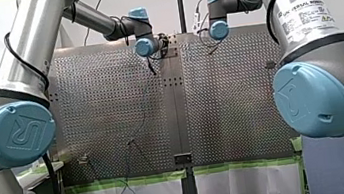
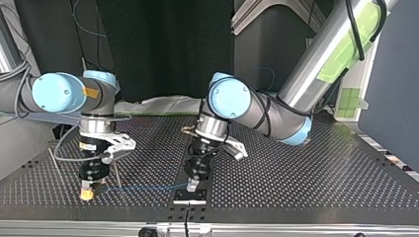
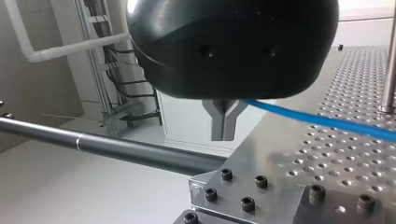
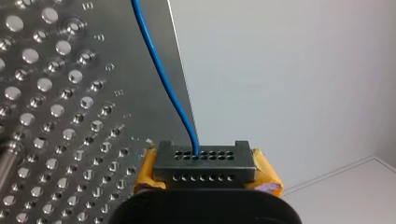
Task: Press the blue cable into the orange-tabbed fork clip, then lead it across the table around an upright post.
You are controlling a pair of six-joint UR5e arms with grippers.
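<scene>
In the top view a thin blue cable (image 2: 148,187) runs taut just above the table between my two grippers. My left gripper (image 2: 192,186) stands near the table's middle edge. Its metal fingers (image 3: 223,133) are shut on the cable (image 3: 327,121), which leads away to one side. My right gripper (image 2: 87,194) stands at that view's left. Its yellow-padded fingertips (image 4: 201,156) are shut on the cable (image 4: 159,70), which runs ahead along the table's edge. I cannot make out an orange-tabbed clip.
A thin upright post (image 2: 117,175) rises beside my right gripper, and another post (image 3: 387,70) stands beyond the cable in the left wrist view. A bolted plate (image 3: 261,186) lies under my left gripper. The perforated table (image 1: 111,110) stretches back toward the arms' bases.
</scene>
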